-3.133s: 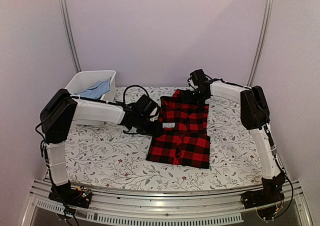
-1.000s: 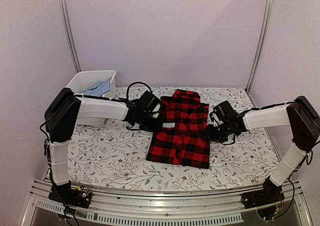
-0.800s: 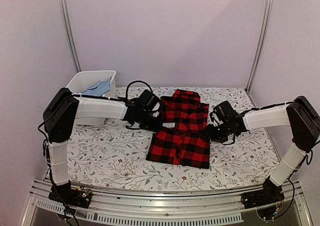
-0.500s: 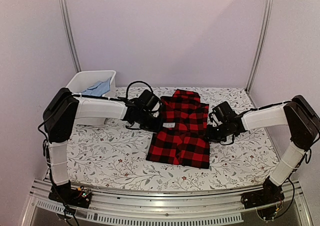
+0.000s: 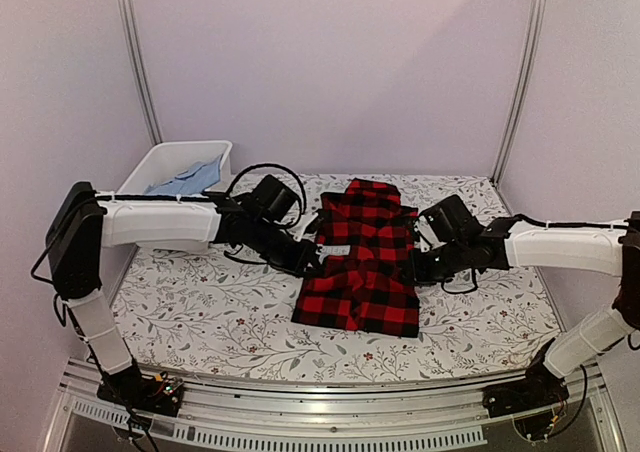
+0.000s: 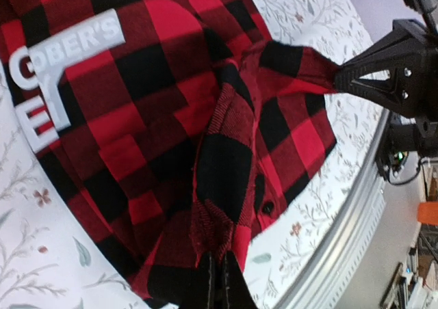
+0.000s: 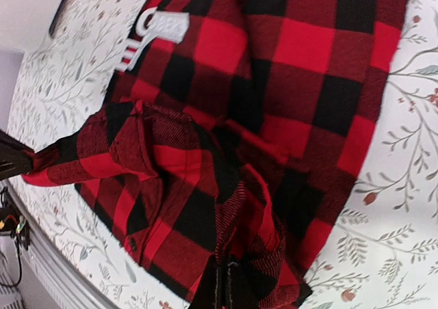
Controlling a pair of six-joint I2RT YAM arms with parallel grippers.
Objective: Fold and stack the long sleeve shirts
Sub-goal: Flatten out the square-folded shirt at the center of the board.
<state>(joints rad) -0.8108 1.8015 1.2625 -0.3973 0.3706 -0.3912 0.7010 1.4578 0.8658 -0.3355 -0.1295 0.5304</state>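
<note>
My left tool (image 5: 311, 262) is closed tight on the left edge of the red-and-black check shirt (image 5: 365, 272), about halfway down its length. From my left wrist view, the fingertips sit together with a pinch of checked cloth rising out from between them. My right tool (image 5: 417, 268) is closed just as tight on the opposite edge. From the right wrist view, its fingertips meet on a gathered fold of the same cloth.

The shirt lies in the middle of the bench (image 5: 220, 312), collar end toward the far wall and the other end toward my bases. Between my two tools the cloth is lifted and drawn into a wrinkled ridge across the shirt's width. The parts above and below that ridge rest flat on the flowered cover. The white lettered tag (image 6: 61, 70) lies face up on the flat upper part, toward the shirt's left edge.

At the far left corner of the bench stands a white bin (image 5: 160, 159), well apart from the shirt. A light blue cloth (image 5: 188, 180) lies inside it.
</note>
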